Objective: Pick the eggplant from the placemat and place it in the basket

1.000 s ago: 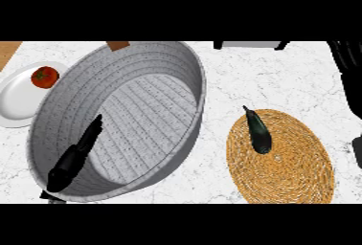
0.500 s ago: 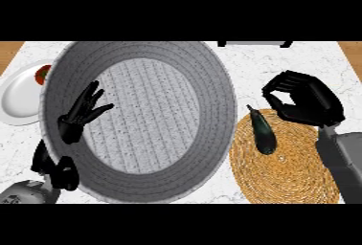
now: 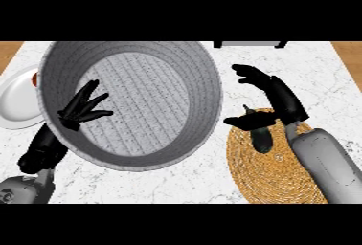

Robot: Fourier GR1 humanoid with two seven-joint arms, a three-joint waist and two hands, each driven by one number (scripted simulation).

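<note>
White marble counter (image 3: 176, 184) is being occupied by a grey basket (image 3: 205, 72); right of it, the eggplant (image 3: 260, 138) is lying on the placemat (image 3: 265, 174) under the open-fingered right hand (image 3: 272, 95), while the left hand (image 3: 79, 109) is being held open, grasping nothing, over the basket's left rim.

Grey woven basket (image 3: 205, 86), golden-brown woven straw placemat (image 3: 265, 174), dark eggplant (image 3: 260, 136), white plate (image 3: 16, 103), white grey-veined marble counter (image 3: 191, 179), black hands, left (image 3: 81, 107) and right (image 3: 272, 93), grey forearms

Eggplant (image 3: 260, 136) lies on the placemat (image 3: 272, 179) beneath the right fingers (image 3: 249, 76); basket (image 3: 205, 72) sits left; plate (image 3: 17, 103) farther left.
</note>
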